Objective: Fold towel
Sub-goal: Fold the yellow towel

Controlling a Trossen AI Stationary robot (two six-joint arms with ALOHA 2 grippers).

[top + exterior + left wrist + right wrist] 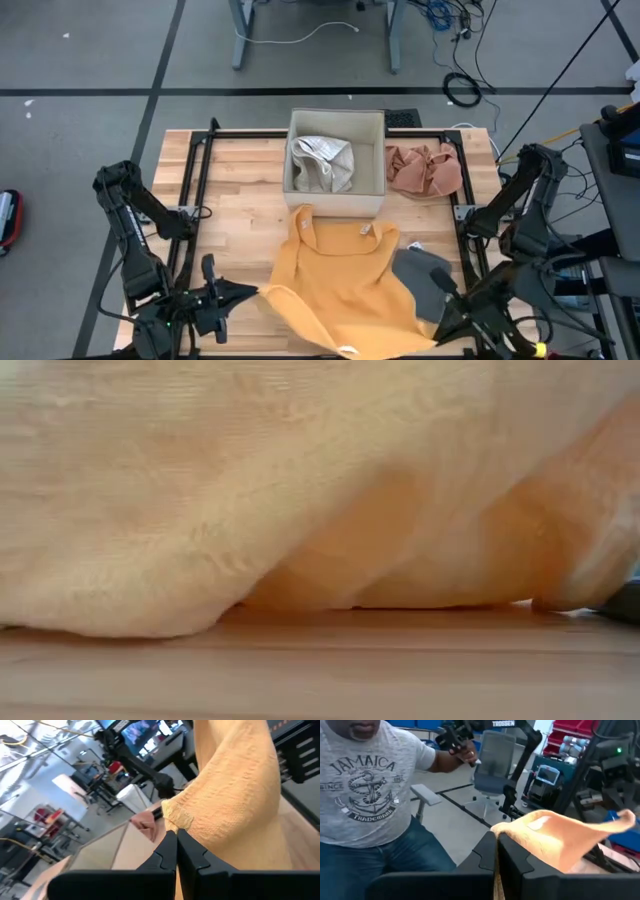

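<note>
Even, bright overhead light with soft shadows; the low view is blurred by the close yellow towel (300, 490).

The orange towel (300, 490) fills the low view, blurred and hiding the room behind it. In the high view its near edge (345, 345) runs off the picture's bottom. The grey cloth (425, 280) lies partly tucked under it.

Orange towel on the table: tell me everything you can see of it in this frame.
The orange towel is a soft, ribbed-looking cloth, spread rumpled over the near middle of the wooden table, just in front of the white box. A small pale tag shows near its far edge. Its two near corners are pinched and lifted: the left gripper is shut on one, the right gripper on the other. Its right side overlaps a dark grey cloth.
</note>
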